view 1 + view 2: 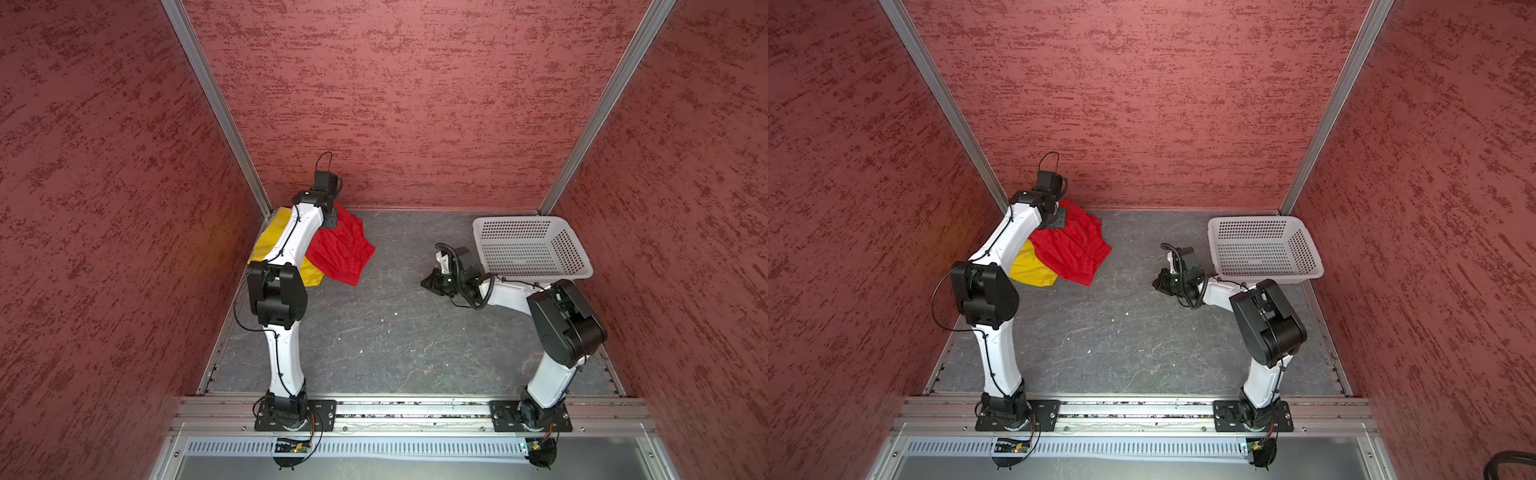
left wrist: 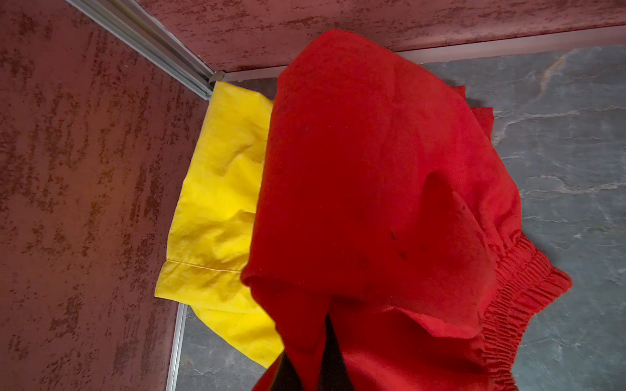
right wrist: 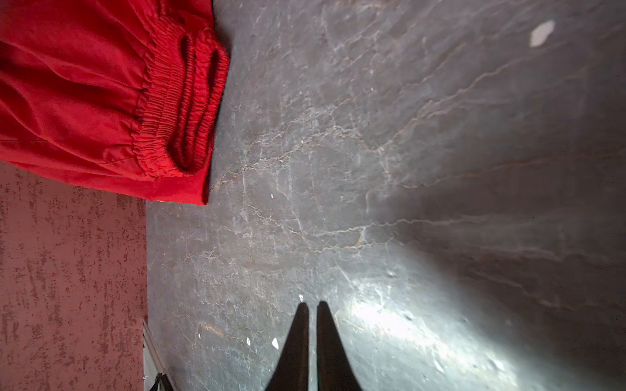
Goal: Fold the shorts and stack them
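**Top views.** Red, thin cloth with a slight sheen: the red shorts [image 1: 343, 251] lie at the far left of the bench [image 1: 395, 332]. They partly overlap the yellow shorts [image 1: 270, 235], which lie flat in the far left corner against the wall. The left gripper [image 1: 332, 221] sits at the red pair's far edge. The right gripper [image 1: 430, 283] is low near mid-bench and well apart from both pairs. Just beside it is a white perforated plastic basket [image 1: 536, 275] with nothing in it. The left arm is much the nearer to the shorts.

**Left wrist view.**
- Red cloth hangs in a smooth rounded fold close to the lens.
- One strip is pinched between the dark fingers [image 2: 333, 355], so the left gripper is clenched on the red shorts.
- The waistband [image 2: 515, 304] is ribbed, gathered elastic and rests on the bench.
- The yellow cloth is crisper and creased, with a stitched hem [image 2: 203, 267], and part of it lies under the red.

**Right wrist view.**
- The right gripper's black tapered fingers are pressed nearly together, with only a slit between them and nothing held.
- They point across bare grey veined bench toward the red waistband, whose open loop faces them.

**Judgement.**
- The red pair's long axis looks skewed to the yellow's and covers only part of it.
- Squaring red over yellow probably falls to the left arm.
- The right gripper would have to cross open bench to help.
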Robot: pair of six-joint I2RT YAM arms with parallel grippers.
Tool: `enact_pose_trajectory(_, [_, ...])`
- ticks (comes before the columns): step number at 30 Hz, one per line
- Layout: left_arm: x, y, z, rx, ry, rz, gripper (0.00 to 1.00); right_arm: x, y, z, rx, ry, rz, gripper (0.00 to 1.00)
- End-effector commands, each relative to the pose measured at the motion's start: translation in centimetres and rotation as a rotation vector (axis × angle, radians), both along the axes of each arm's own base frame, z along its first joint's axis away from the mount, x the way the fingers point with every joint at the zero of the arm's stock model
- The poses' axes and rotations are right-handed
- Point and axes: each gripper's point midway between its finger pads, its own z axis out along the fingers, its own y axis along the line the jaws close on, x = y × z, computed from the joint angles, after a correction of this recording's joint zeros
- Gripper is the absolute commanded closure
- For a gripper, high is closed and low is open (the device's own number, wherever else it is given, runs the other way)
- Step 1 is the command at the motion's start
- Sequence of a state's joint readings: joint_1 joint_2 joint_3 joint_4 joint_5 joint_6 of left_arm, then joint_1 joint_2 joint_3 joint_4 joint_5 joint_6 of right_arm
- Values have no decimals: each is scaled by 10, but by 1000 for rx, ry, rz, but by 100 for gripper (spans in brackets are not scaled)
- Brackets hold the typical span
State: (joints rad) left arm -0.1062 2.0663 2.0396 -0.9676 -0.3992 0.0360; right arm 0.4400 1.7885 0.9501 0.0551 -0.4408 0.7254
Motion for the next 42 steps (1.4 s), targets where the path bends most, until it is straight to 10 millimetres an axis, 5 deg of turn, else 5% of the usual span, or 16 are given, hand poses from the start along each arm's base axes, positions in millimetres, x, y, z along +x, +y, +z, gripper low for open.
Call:
enact_pose_trajectory(1, [0, 18, 31, -40, -89, 31, 100, 4, -6, -7, -21, 3, -23, 91])
enact_pose_trajectory(8, [-2, 51, 27, -81, -99, 102, 99, 2, -7, -13, -30, 18, -21, 92])
enact_pose_trajectory(9, [-3, 60, 24, -84, -100, 126, 93, 2, -7, -14, -31, 19, -21, 92])
enact_pose_trajectory(11, [-4, 78, 19, -96, -107, 171, 61, 2, -8, -15, -32, 21, -23, 92])
enact_pose_trajectory(12, [-5, 87, 18, -101, -111, 198, 32, 2, -8, -15, -32, 20, -24, 92])
enact_pose_trajectory(13, [-7, 96, 16, -106, -114, 226, 22, 1, -8, -15, -33, 22, -23, 92])
enact_pose_trajectory(18, [-20, 124, 22, -120, -139, 324, 19, -1, -9, -19, -33, 33, -28, 92])
enact_pose_trajectory(22, [-27, 119, 23, -139, -158, 331, 18, -1, -8, -19, -22, 34, -33, 92])
enact_pose_trajectory(32, [-13, 57, -18, -210, -96, 217, 28, 4, -7, -1, -18, -2, -27, 90])
enact_pose_trajectory(36, [-7, 33, -38, -309, -82, 174, 47, 4, -9, -1, -32, -6, -27, 90])
enact_pose_trajectory(42, [7, -7, -67, -407, -61, 92, 44, 3, -8, -3, -28, 2, -30, 90])
